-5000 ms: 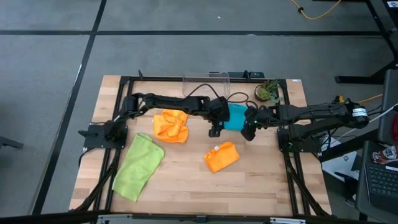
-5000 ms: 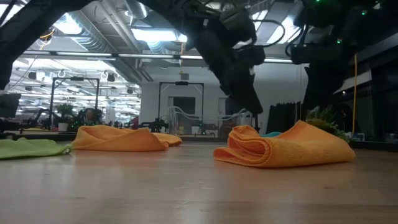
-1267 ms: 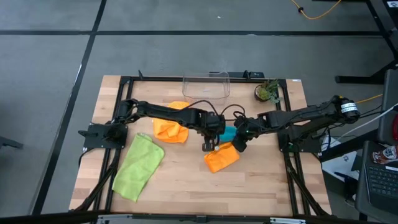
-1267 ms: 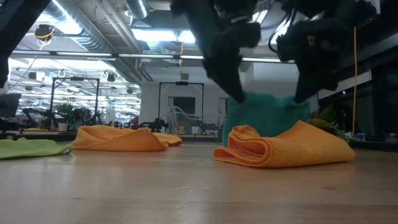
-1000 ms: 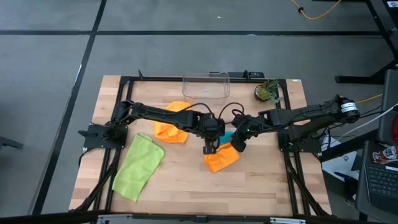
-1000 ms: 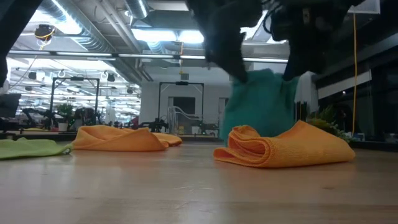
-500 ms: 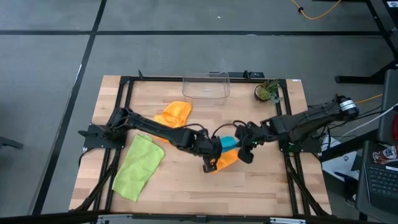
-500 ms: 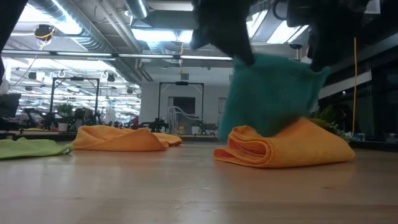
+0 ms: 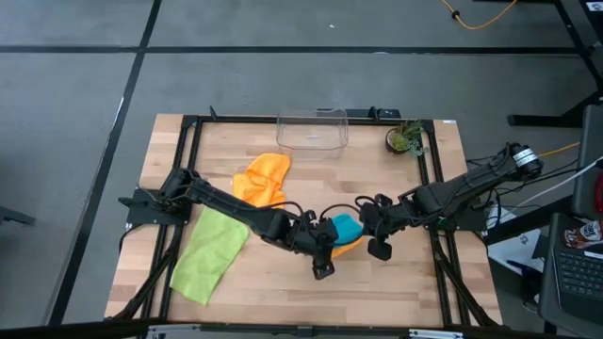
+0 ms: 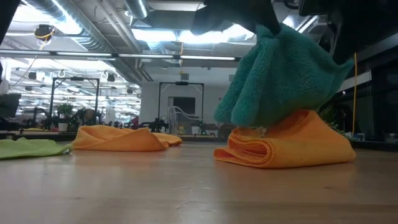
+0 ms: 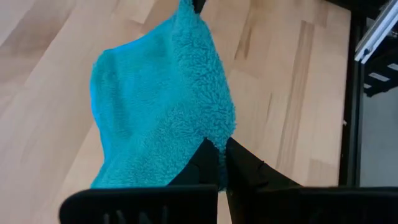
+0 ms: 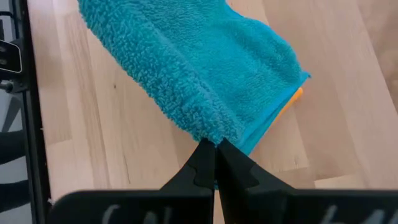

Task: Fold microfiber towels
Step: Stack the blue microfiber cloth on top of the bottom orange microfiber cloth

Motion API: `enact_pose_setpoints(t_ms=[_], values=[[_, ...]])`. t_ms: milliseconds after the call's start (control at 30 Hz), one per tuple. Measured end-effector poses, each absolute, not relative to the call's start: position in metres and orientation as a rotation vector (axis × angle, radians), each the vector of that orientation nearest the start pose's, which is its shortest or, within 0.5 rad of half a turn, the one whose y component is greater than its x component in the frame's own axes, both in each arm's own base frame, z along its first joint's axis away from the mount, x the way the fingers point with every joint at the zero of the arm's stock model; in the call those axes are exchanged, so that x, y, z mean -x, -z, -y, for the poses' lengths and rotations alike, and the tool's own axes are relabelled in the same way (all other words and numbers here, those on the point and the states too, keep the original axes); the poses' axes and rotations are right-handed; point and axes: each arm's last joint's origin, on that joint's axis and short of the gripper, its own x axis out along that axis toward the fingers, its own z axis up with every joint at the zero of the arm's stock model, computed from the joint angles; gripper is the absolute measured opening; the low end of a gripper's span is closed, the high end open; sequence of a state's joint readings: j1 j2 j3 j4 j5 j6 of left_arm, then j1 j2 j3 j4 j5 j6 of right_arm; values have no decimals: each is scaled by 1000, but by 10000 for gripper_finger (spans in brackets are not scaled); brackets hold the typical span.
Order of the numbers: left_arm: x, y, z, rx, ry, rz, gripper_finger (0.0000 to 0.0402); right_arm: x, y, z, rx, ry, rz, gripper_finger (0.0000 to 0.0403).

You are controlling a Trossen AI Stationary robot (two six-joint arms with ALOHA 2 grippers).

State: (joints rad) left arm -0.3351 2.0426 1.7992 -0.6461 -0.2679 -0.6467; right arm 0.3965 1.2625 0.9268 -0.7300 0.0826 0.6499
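Observation:
A teal blue towel (image 10: 280, 74) hangs spread between my two grippers, just above a folded orange towel (image 10: 286, 146) that lies on the table. I cannot tell whether its lower edge touches the orange one. My left gripper (image 11: 221, 163) is shut on one upper corner and my right gripper (image 12: 215, 160) on the other. In the high view the teal towel (image 9: 345, 227) sits mid-table toward the near side. A second orange towel (image 9: 264, 177) lies crumpled farther back, and a lime green towel (image 9: 209, 252) lies flat at the near left. My left gripper pinches a corner of the teal towel (image 11: 217, 134) between its two fingers, slanting down from the table's left. The towel hangs below and away from the fingers, lifted off the table. My right gripper pinches the opposite corner (image 12: 214, 132), a bunched edge of several layers, between its two fingers, slanting down from the table's right. The cloth sags between the two holds.
A clear plastic bin (image 9: 312, 132) stands at the table's far edge, with a small potted plant (image 9: 407, 139) to its right. Dark frame rails (image 9: 431, 188) run along the table's sides. Bare wood lies along the near edge.
Both grippers have carried the teal towel toward the table's near edge, lifted and held by its upper corners. It now hangs over the folded orange towel instead of behind it. My left gripper has rolled as it went. Both have closed.

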Motion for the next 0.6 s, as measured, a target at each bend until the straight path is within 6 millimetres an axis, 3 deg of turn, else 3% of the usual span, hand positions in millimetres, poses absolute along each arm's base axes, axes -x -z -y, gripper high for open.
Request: enact_pose_setpoints(t_ms=[433, 600], values=[[-432, -263, 131, 327, -271, -820, 0, -227, -247, -73, -229, 168, -1007, 5], [-431, -262, 131, 327, -266, -826, 0, -235, -258, -64, -142, 197, -942, 5]])
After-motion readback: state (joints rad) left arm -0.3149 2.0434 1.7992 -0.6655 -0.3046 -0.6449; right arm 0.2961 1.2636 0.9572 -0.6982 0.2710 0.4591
